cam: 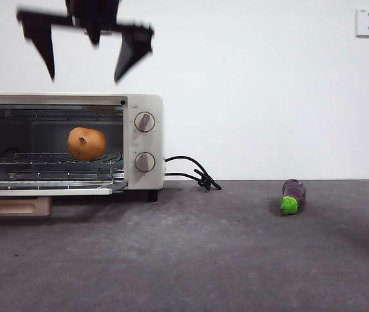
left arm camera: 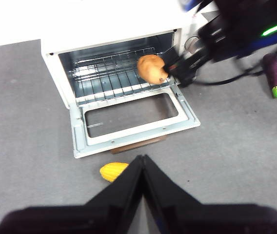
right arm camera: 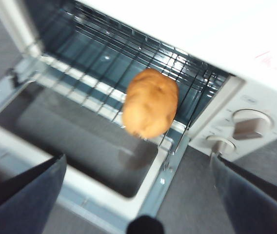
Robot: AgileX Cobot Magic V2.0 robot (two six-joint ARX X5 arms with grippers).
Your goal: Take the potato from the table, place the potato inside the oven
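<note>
The potato [cam: 86,143] is seen resting on the wire rack inside the oven [cam: 144,140], toward the knob side, with the door [left arm camera: 133,118] folded down flat onto the table [cam: 236,260]. It is gripped by nothing. In the front view the right gripper [cam: 84,57] is found at about 12 o'clock from the potato, above the oven roof and apart from it, its jaws spread wide and empty. The left gripper [left arm camera: 142,163] is held well back from the oven, jaws pressed together on nothing, over a small yellow item [left arm camera: 113,171] lying on the table just before the door. An eggplant [cam: 293,195] lies at roughly 3 o'clock from the oven, well apart, beyond the black cord [cam: 193,172]. The placing is judged done, with only the retreat of the arm remaining. The main risk is judged to lie in the potato's seat: it sits near the rack's front edge in the right wrist view, and being round, it could be rolled out onto the door if the oven were knocked by the spread jaws. The cord could likewise be snagged if the arm were swung low toward 3 o'clock.
</note>
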